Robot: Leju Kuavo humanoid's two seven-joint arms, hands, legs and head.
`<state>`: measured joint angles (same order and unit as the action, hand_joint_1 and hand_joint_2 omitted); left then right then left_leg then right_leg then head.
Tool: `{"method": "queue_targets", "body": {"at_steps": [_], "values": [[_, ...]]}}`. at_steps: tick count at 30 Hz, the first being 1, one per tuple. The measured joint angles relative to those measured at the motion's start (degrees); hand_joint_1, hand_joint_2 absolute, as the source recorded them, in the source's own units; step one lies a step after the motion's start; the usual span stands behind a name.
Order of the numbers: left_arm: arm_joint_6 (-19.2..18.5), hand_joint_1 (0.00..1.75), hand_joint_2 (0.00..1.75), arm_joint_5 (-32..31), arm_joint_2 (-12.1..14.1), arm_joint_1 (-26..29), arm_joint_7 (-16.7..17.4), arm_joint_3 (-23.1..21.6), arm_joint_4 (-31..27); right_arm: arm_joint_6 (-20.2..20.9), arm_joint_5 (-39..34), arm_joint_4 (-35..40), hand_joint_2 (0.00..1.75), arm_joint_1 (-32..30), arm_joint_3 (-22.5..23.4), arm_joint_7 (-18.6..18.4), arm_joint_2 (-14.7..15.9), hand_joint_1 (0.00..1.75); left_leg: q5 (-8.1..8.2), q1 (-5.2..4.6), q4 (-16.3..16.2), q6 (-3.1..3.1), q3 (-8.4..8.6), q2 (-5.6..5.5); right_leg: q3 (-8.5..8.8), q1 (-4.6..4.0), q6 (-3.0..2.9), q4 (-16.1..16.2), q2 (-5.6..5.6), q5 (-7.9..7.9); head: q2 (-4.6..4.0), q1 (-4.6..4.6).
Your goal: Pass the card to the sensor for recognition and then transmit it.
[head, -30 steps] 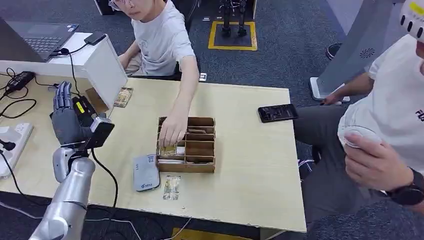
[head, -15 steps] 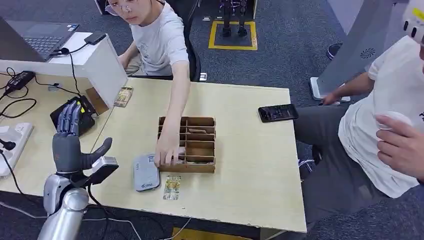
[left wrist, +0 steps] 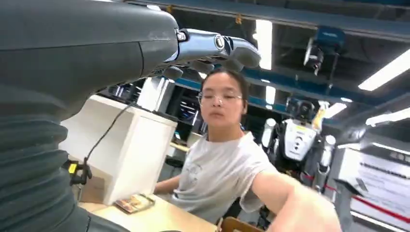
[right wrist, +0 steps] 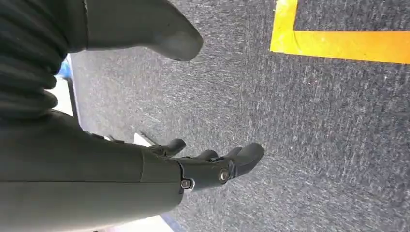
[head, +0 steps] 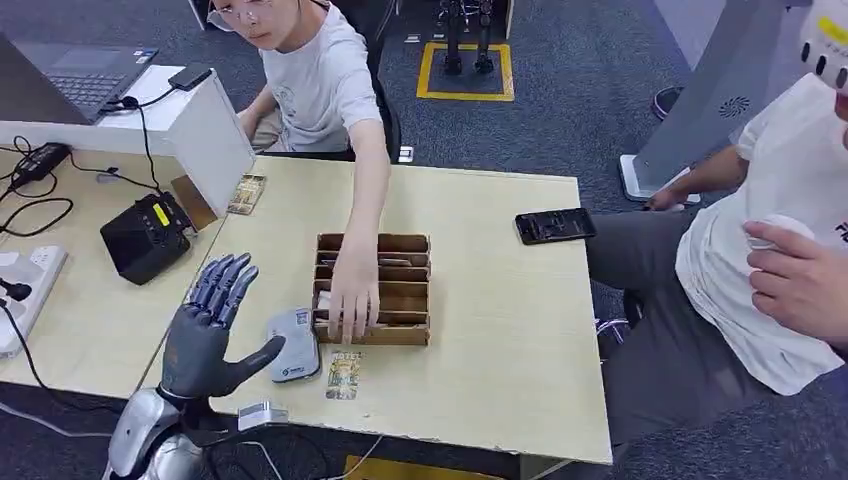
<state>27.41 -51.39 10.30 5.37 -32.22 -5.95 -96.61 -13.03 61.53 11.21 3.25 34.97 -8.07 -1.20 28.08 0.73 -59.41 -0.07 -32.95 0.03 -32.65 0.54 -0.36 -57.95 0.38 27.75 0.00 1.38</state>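
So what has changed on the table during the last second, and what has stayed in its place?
The left hand came down from beside the black device toward the table's near edge, close to the grey card reader, open and holding nothing. The person's hand moved slightly within the cardboard organizer. The card, reader, organizer and phone stayed put.

The table [head: 500,300] is pale, smooth matt wood. On it the compartment box [head: 400,290] looks like raw brown board, the sensor [head: 291,345] is smooth grey plastic, and the card [head: 343,375] has a glossy printed face. The left hand [head: 205,335] is matt grey plastic. The floor [right wrist: 314,145] is rough grey carpet.
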Motion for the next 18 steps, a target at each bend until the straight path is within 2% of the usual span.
{"method": "queue_targets", "body": {"at_steps": [6,10,14,18], "values": [[-0.35,0.0,1.75,-0.19,1.05,0.42,0.17,-1.31,-0.59,0.0,0.0,0.02,1.75,0.01,0.52,-0.04,0.0,0.0,0.0,0.0,0.01,0.0,-0.01,0.0,0.0,-0.01,0.0,0.0,-0.01,0.0,0.0,-0.02],[0.0,0.0,1.75,-2.89,1.88,0.9,1.36,-2.51,-1.09,0.09,0.79,0.02,1.75,0.01,0.92,-0.13,-0.09,0.0,0.0,-0.01,0.0,0.0,-0.02,0.0,0.0,0.0,0.0,0.0,-0.01,0.0,0.0,-0.02],[1.95,0.0,1.75,-9.54,2.79,1.51,3.74,-3.75,-1.05,0.09,1.07,0.04,1.75,0.01,1.38,-0.02,-0.22,0.0,0.01,-0.01,0.0,0.0,-0.01,0.0,0.0,0.0,0.0,0.0,-0.01,0.01,0.0,-0.02],[4.39,0.0,1.75,-17.55,4.52,1.49,8.04,-5.88,0.2,0.09,2.08,0.04,1.75,0.05,2.01,0.13,-0.24,0.0,0.0,-0.01,0.0,0.0,-0.01,0.0,0.0,0.0,0.0,0.0,-0.01,0.01,0.0,-0.02]]}}
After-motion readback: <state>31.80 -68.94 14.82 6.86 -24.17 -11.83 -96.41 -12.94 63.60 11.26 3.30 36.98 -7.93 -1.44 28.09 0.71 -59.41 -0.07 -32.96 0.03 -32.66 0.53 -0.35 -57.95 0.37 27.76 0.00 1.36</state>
